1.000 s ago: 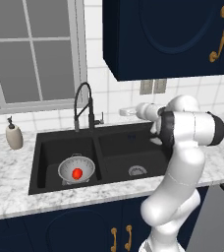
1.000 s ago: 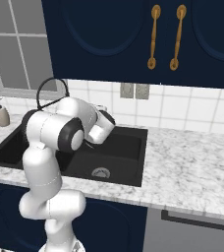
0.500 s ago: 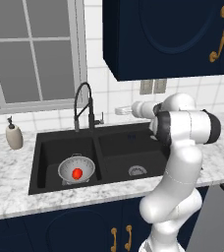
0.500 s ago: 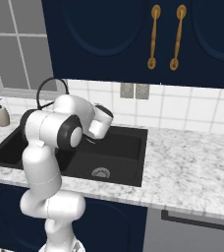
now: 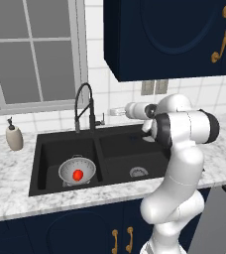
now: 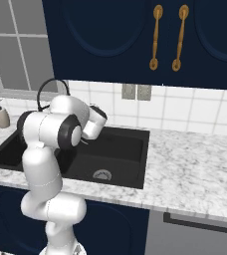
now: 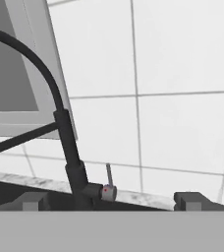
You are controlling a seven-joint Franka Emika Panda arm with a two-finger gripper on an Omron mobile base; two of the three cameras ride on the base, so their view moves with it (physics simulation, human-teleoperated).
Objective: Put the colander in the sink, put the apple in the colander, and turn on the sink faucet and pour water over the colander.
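Left base view: apple [image 5: 78,174] sits inside colander [image 5: 77,171] in left basin of sink [image 5: 116,147], ready for rinsing. Gripper [image 7: 111,201], fingertips apart, faces sink faucet [image 7: 65,142] lever [image 7: 108,186], lined up to switch water on.

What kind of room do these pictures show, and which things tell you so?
It looks like a home kitchen, rendered in simulation. A black double-basin sink with a gooseneck faucet is set in a marble counter, dark blue cabinets hang above, and a colander with an apple sits in the sink.

The arm hides the sink's [image 6: 135,149] left basin in the right base view; the sink faucet's [image 7: 65,147] arch runs off the hand view.
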